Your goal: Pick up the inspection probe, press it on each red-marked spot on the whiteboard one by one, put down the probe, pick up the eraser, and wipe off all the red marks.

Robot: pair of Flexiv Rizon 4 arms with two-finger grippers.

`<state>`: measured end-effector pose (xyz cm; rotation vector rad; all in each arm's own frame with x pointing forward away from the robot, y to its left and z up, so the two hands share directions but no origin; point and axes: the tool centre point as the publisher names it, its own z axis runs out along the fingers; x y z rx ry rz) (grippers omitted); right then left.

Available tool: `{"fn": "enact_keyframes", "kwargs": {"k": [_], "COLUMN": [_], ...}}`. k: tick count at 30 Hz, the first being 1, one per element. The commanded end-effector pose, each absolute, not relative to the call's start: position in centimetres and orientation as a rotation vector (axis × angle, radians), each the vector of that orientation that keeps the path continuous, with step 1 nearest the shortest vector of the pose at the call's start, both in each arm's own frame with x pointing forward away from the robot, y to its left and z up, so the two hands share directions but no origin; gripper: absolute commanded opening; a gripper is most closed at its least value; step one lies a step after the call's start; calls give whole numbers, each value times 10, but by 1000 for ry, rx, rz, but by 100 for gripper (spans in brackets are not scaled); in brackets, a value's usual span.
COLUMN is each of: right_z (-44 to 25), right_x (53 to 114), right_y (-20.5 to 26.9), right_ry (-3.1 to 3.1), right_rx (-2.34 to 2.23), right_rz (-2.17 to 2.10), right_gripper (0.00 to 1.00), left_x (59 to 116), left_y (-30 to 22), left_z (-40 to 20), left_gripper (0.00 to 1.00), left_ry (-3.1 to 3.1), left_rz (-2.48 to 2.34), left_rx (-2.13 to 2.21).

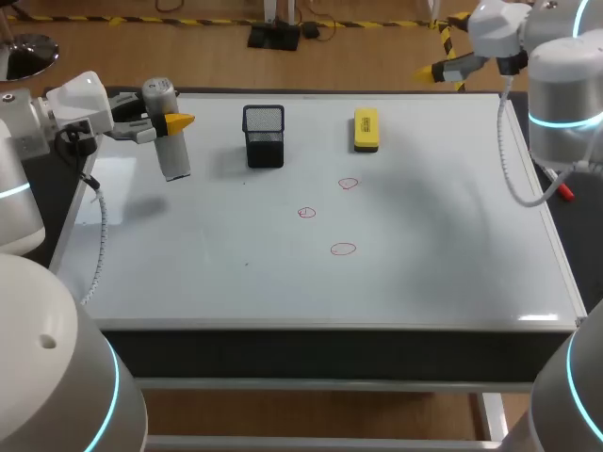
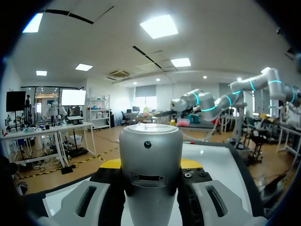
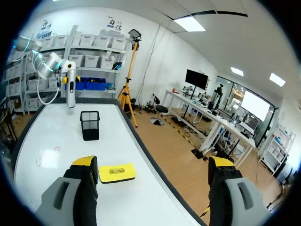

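The left gripper (image 1: 174, 122) pinches the probe (image 1: 171, 151) and holds it above the far left corner of the counter (image 1: 311, 353). The right gripper (image 3: 153, 165) is spread wide near the far right corner. The eraser (image 1: 366, 129) lies by the far edge, near the cup (image 1: 264, 137). Three red marks (image 1: 343, 249) sit mid-whiteboard (image 1: 433, 264).
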<state>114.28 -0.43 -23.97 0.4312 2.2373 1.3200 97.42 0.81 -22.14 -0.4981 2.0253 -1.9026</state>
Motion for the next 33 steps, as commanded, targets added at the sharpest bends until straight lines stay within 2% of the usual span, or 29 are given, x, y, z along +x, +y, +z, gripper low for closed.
{"fn": "enact_keyframes", "kwargs": {"k": [1, 4, 9, 31, 33], "right_z": [-248, -259, -265, -268, -270], "right_x": [1160, 1160, 1160, 1165, 1174], "right_y": [5, 10, 22, 28, 38], "right_ry": [2856, 2902, 2873, 2798, 2778], "right_rx": [-555, -946, -1196, -1100, -1236], "right_rz": [979, 612, 420, 376, 335], "right_gripper": [100, 100, 100, 100, 100], "left_x": [974, 974, 974, 974, 974], "left_y": [8, 8, 8, 8, 8], "left_z": [-222, -222, -222, -222, -222], "left_gripper": [0, 0, 0, 0, 0], "left_ry": [2022, 2022, 2022, 2022, 2022], "left_rz": [-1904, -1904, -1904, -1904, -1904], "left_rx": [-496, -496, -496, -496, -496]}}
